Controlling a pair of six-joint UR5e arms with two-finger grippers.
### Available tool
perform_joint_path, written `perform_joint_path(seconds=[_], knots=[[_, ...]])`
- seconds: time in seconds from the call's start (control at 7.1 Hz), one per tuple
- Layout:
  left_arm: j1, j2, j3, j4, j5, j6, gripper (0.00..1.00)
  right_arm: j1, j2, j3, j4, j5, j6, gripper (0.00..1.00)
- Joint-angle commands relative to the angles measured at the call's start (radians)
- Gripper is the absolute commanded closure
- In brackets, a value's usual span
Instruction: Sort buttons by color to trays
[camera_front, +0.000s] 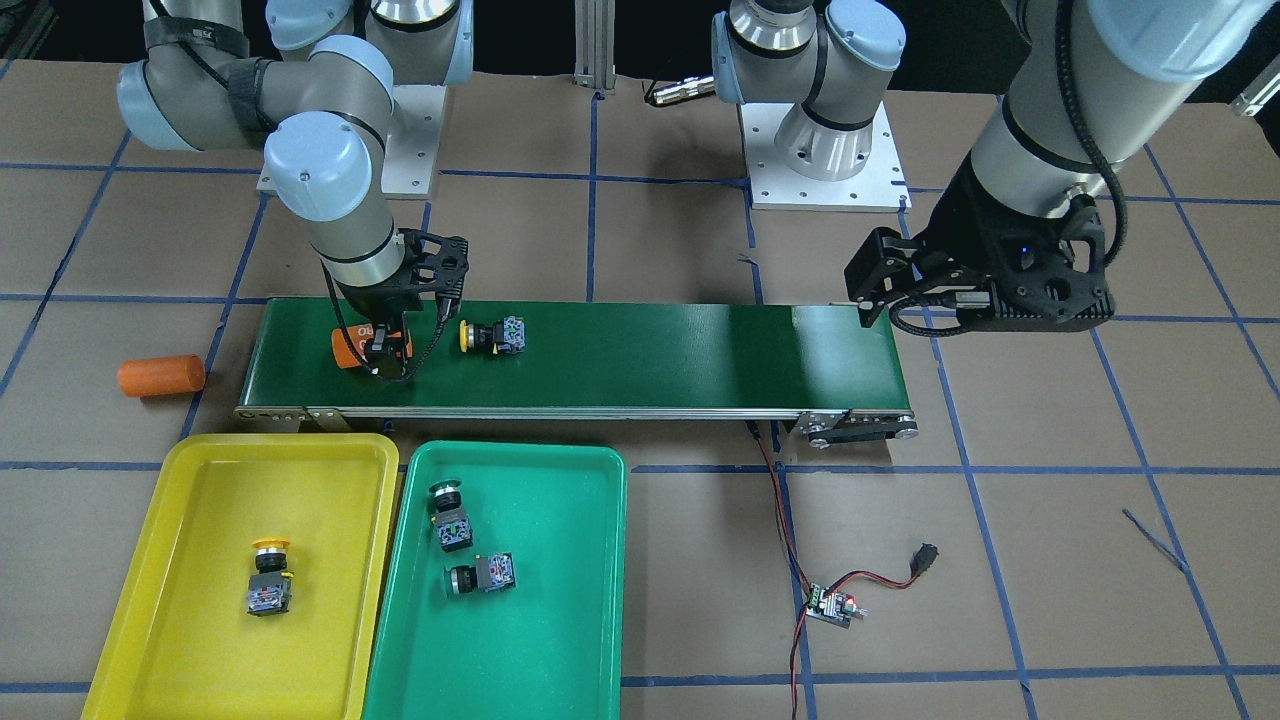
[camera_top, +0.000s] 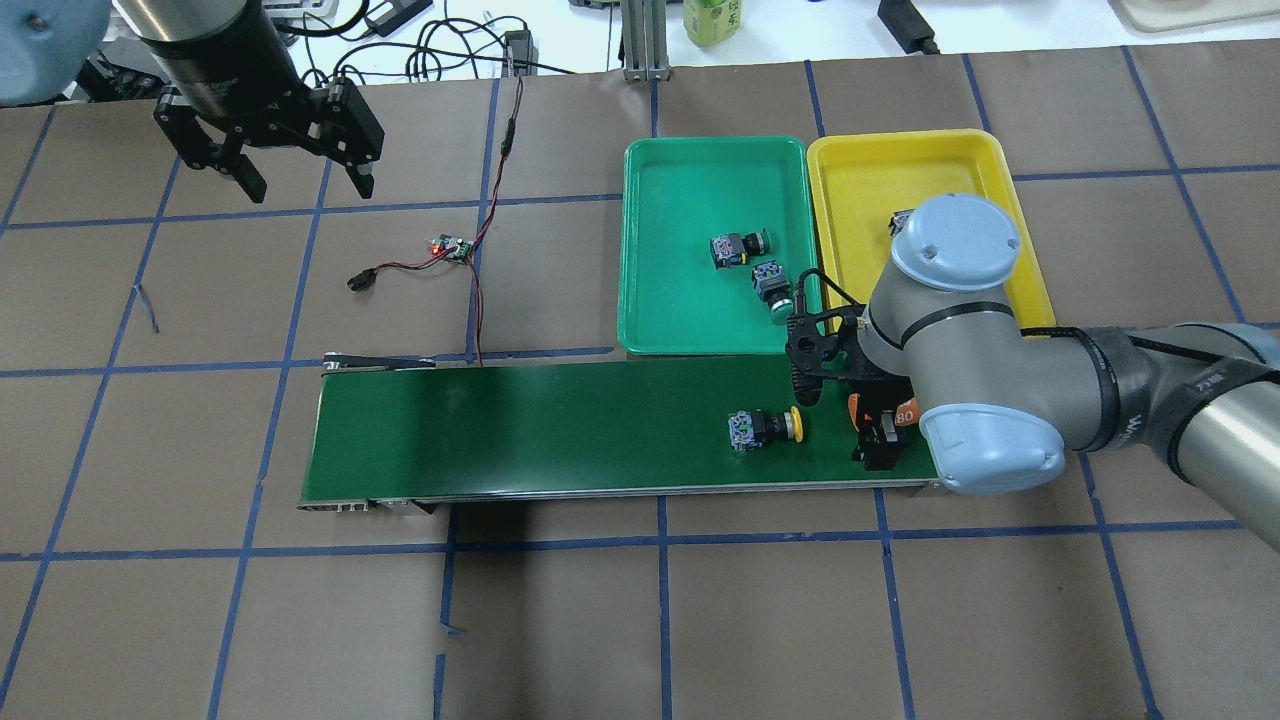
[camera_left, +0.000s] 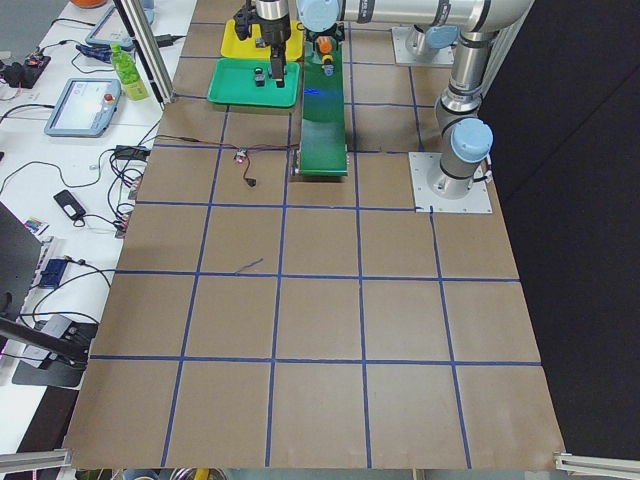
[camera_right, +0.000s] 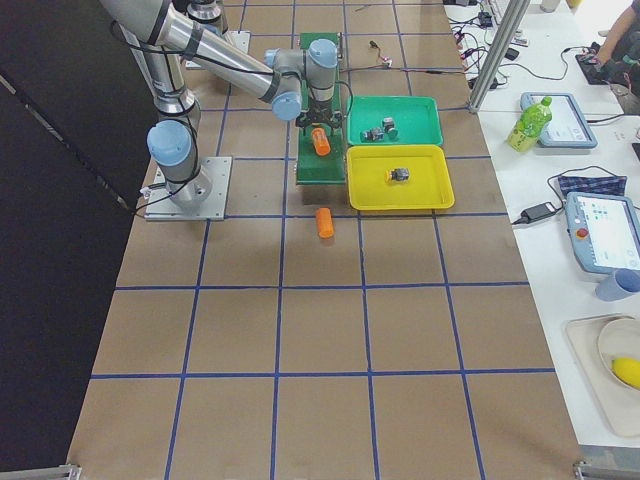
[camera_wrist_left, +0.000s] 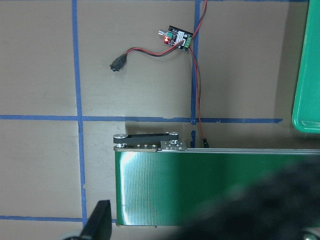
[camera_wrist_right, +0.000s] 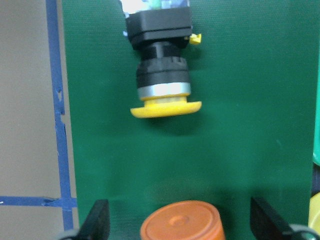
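A yellow button (camera_front: 492, 335) lies on its side on the dark-green conveyor belt (camera_front: 650, 350); it also shows in the right wrist view (camera_wrist_right: 162, 65). My right gripper (camera_front: 385, 355) is down on the belt just beside it, open, with its fingers straddling an orange cylinder (camera_wrist_right: 181, 222) and clear of its sides. A second yellow button (camera_front: 270, 578) lies in the yellow tray (camera_front: 180, 620). Two green buttons (camera_front: 450, 515) (camera_front: 482, 576) lie in the green tray (camera_front: 570, 620). My left gripper (camera_top: 265, 170) is open and empty, held high over the table beyond the belt's other end.
Another orange cylinder (camera_front: 160, 375) lies on the table off the belt's end near the yellow tray. A small controller board (camera_front: 830, 605) with red and black wires lies on the table by the belt's other end. The two trays sit side by side along the belt.
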Motion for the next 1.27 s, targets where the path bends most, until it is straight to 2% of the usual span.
perform_joint_path(seconds=[0.0, 0.42, 1.13], knots=[[-0.004, 0.021, -0.023, 0.021, 0.004, 0.004, 0.0, 0.0, 0.001, 0.0, 0.0, 0.001, -0.001, 0.0], [0.007, 0.019, 0.034, 0.019, 0.004, 0.03, 0.0, 0.0, 0.001, 0.001, -0.001, 0.002, -0.002, 0.0], [-0.002, 0.019, 0.008, -0.009, 0.016, 0.028, 0.0, 0.0, 0.001, 0.001, 0.0, 0.004, -0.002, 0.0]])
